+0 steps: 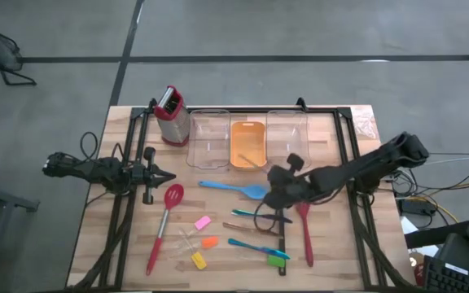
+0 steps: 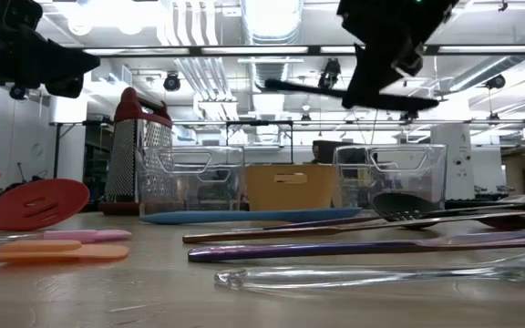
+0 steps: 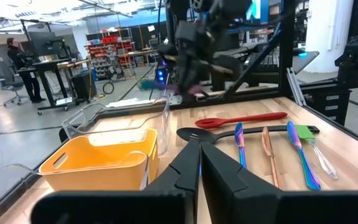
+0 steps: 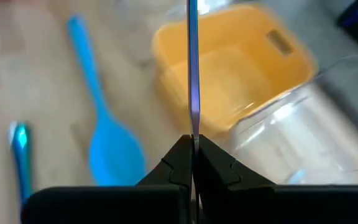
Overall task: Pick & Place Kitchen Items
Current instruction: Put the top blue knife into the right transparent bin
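Above the middle of the worktop, toward its right side, the right gripper [image 4: 192,144] hung clear of the wood with its two dark fingers pinched on a thin, iridescent purple-blue metal utensil [image 4: 192,68] — the slim handle ran forward from the fingertips toward the orange plastic tray [image 1: 247,143], which sat between two clear plastic bins [image 1: 208,138] along the far edge. Just below and beside it lay a long blue plastic spoon [image 1: 234,188], a black slotted spoon [image 3: 199,134] and a red plastic spoon [image 1: 304,228] nearer the right edge. Toward the near edge lay thin teal-handled cutlery [image 1: 255,246] and small pink, orange and yellow pieces [image 1: 203,242], with a red slotted spoon [image 1: 165,225] to their left. At the left edge the left gripper [image 3: 200,163] waited above the table, its fingers closed together on nothing, near a red-topped metal box grater [image 1: 169,113] at the far left corner.
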`<state>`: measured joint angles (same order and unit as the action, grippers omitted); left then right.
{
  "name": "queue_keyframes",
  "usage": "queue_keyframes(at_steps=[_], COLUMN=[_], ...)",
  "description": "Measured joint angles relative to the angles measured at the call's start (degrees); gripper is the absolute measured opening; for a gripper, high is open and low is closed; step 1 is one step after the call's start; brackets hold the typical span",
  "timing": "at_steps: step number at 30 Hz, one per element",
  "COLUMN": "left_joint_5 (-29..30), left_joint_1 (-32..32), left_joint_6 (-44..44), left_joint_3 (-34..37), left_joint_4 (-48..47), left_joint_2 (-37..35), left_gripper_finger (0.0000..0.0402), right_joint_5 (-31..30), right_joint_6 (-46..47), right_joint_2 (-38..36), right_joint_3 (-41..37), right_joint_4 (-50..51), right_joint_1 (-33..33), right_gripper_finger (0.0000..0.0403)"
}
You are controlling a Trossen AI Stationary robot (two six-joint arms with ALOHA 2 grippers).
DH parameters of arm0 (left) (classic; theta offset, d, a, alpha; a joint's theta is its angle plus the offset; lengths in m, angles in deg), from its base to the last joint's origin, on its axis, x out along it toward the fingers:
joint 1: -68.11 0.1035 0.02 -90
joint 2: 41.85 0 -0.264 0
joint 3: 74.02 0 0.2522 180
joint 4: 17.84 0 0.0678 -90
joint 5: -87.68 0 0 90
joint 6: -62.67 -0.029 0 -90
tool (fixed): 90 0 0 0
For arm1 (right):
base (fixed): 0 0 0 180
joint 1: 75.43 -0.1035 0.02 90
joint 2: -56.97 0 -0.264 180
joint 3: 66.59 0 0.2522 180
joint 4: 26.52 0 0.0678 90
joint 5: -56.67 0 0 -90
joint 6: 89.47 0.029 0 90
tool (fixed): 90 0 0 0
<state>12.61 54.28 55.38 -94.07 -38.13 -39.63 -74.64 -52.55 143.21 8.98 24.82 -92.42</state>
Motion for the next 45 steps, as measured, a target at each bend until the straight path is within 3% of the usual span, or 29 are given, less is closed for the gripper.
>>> queue_keyframes(at_steps=[7, 23, 45], left_joint_5=[0.0, 0.0, 0.0], left_joint_1=[0.0, 0.0, 0.0], left_joint_6=[0.0, 0.0, 0.0], left_joint_3=[0.0, 0.0, 0.0], left_joint_4=[0.0, 0.0, 0.0], left_joint_2=[0.0, 0.0, 0.0], left_gripper_finger=[0.0020, 0.0021, 0.0021], right_joint_5=[-4.0, -2.0, -1.8], right_joint_6=[2.8, 9.6, 8.0], right_joint_2=[-4.1, -4.3, -4.3], right_joint_3=[-0.1, -2.7, -16.1], right_joint_4=[3.0, 8.9, -7.2], right_joint_1=[5.8, 21.3, 24.1], right_gripper_finger=[0.0009, 0.0009, 0.0008])
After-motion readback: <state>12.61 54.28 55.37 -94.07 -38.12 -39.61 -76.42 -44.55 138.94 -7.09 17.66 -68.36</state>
